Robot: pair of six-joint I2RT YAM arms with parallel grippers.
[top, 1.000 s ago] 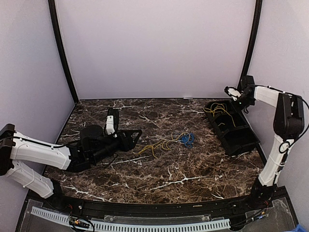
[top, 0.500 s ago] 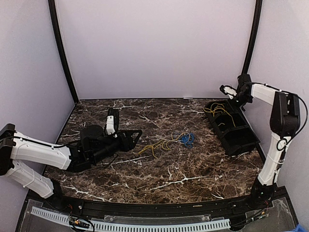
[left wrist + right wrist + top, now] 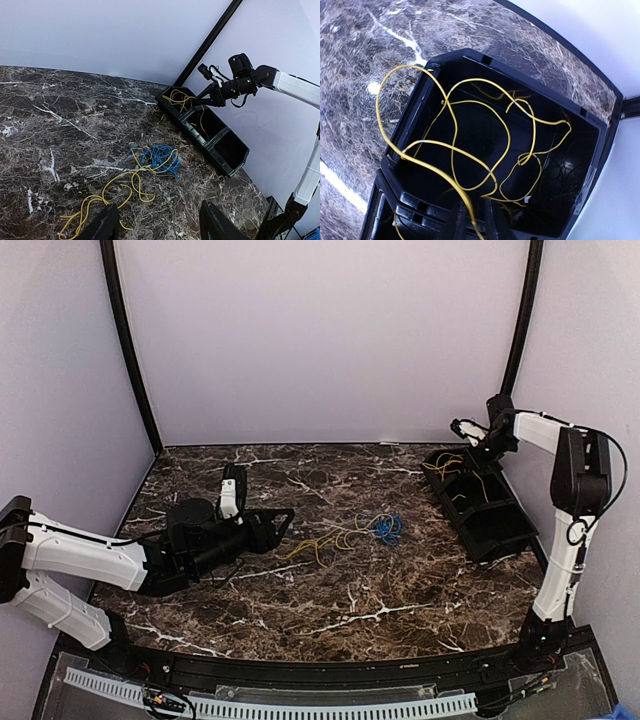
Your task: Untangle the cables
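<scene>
The desk (image 3: 350, 600) has a dark marble top. Near its middle, a little toward the right edge, lies a tangle. The yellow cables (image 3: 318, 540) spread in long loops on its left side. The blue cables (image 3: 386, 528) make a small tight bundle on its right side, touching and crossing the yellow ones.

A black bin (image 3: 497, 530) with three compartments stands along the right edge and reaches toward the far right corner. Its farthest compartment (image 3: 570, 165) holds more yellow wire loops (image 3: 485, 145), and one loop hangs over the compartment wall toward the desk. A thin piece of yellow wire is also seen in the middle compartment (image 3: 212, 131).

The left gripper (image 3: 159, 212) is held well above the desk, left of its middle, pointing to the tangle but apart from it. Its jaws stand wide and nothing is between them.

The right gripper (image 3: 472, 222) hovers above the farthest compartment of the bin. Its fingers (image 3: 456, 222) are close together with only a narrow gap, and one yellow strand (image 3: 468, 207) runs through this gap. Whether the fingers really pinch the strand or only stand around it, I cannot tell.
</scene>
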